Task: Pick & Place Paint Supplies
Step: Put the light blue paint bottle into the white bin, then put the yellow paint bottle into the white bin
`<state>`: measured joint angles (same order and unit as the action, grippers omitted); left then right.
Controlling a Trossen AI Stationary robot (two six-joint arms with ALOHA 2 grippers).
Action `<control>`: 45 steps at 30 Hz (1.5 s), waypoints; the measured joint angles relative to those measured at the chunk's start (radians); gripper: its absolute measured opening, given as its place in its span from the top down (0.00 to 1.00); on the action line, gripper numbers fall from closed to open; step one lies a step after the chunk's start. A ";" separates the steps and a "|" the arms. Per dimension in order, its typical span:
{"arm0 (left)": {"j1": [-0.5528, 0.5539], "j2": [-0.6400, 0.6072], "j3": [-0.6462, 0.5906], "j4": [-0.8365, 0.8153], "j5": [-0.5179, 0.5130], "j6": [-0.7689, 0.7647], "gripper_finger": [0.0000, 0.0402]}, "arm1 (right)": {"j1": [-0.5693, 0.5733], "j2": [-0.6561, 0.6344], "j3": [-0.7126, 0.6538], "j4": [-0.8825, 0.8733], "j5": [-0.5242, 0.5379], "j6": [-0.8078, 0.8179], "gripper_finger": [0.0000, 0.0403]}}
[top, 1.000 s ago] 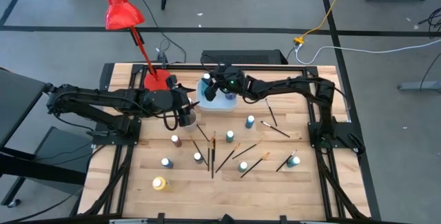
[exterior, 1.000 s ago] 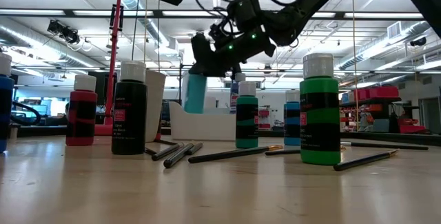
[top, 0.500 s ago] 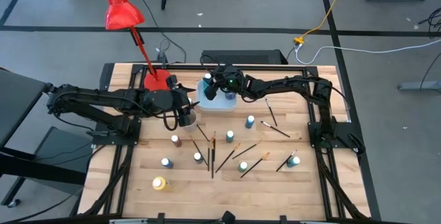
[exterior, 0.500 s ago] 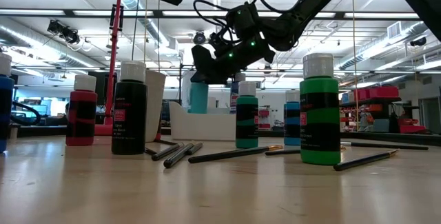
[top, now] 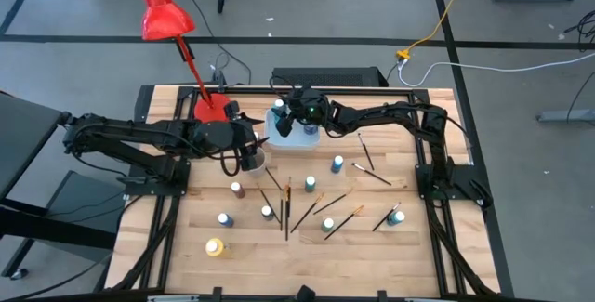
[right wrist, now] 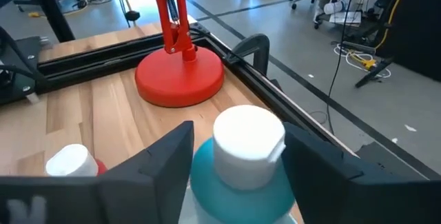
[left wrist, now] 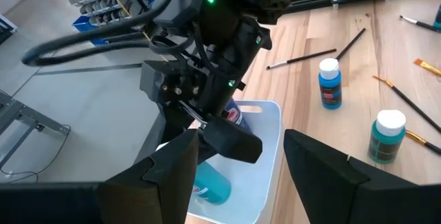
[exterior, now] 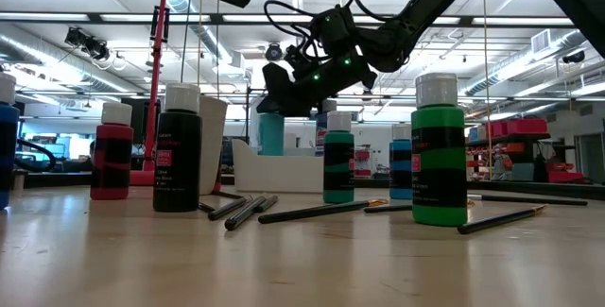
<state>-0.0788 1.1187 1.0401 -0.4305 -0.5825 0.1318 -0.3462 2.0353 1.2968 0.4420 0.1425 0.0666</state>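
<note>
My right gripper (exterior: 284, 94) is part open around a teal paint bottle (exterior: 271, 133) with a white cap (right wrist: 248, 141), above the white bin (top: 307, 144) near the table's far edge. A blue-labelled bottle (left wrist: 234, 114) also stands in the bin. My left gripper (top: 249, 156) hovers open just left of the bin and holds nothing; its wrist view looks at the right gripper (left wrist: 220, 58). Other bottles (top: 337, 164) (top: 225, 219) (top: 216, 246) stand on their bases on the table. Several paintbrushes (top: 286, 204) lie flat among them. My right gripper has its two open fingers either side of the teal bottle at the upper body, just under the white cap (right wrist: 207, 176). It comes slanting down from the table's right. The bottle stands upright with its lower part inside the white bin; the bin wall (exterior: 279, 170) hides its base.
The red desk lamp's base (right wrist: 179, 79) sits at the far-left corner, close to the bin, and its head (top: 163, 14) leans out beyond the table. A red bottle (exterior: 112, 151), a black one (exterior: 177, 151) and a green one (exterior: 437, 151) stand around the table's middle.
My right gripper has moved down toward the white bin. The teal bottle in it has tipped from a slant to upright, and its lower part has sunk behind the bin's wall. The gripper has opened partway around it.
</note>
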 joint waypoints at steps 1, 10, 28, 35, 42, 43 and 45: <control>0.000 0.000 0.000 -0.003 0.000 0.000 0.44 | 0.000 -0.003 0.000 0.003 0.000 0.000 0.44; 0.000 0.000 0.000 -0.016 0.002 -0.012 0.44 | 0.009 -0.069 -0.001 -0.005 -0.004 -0.003 0.46; 0.000 -0.030 0.000 -0.171 0.523 -0.060 0.44 | 0.123 -0.191 -0.001 -0.175 -0.006 -0.085 0.47; -0.026 -0.128 0.001 -0.220 0.583 -0.067 0.44 | 0.164 -0.216 -0.001 -0.195 -0.004 -0.093 0.47; -0.137 -0.253 -0.087 -0.143 0.603 -0.023 0.44 | 0.183 -0.223 -0.002 -0.214 -0.002 -0.127 0.47; -0.154 -0.272 -0.112 -0.134 0.619 -0.023 0.44 | 0.183 -0.223 -0.002 -0.220 -0.002 -0.127 0.47; -0.186 -0.301 -0.157 -0.067 0.662 -0.022 0.44 | 0.184 -0.223 -0.002 -0.220 -0.002 -0.126 0.47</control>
<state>-0.2648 0.8174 0.8831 -0.4977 0.0795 0.1102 -0.1620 1.8126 1.2953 0.2218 0.1402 -0.0597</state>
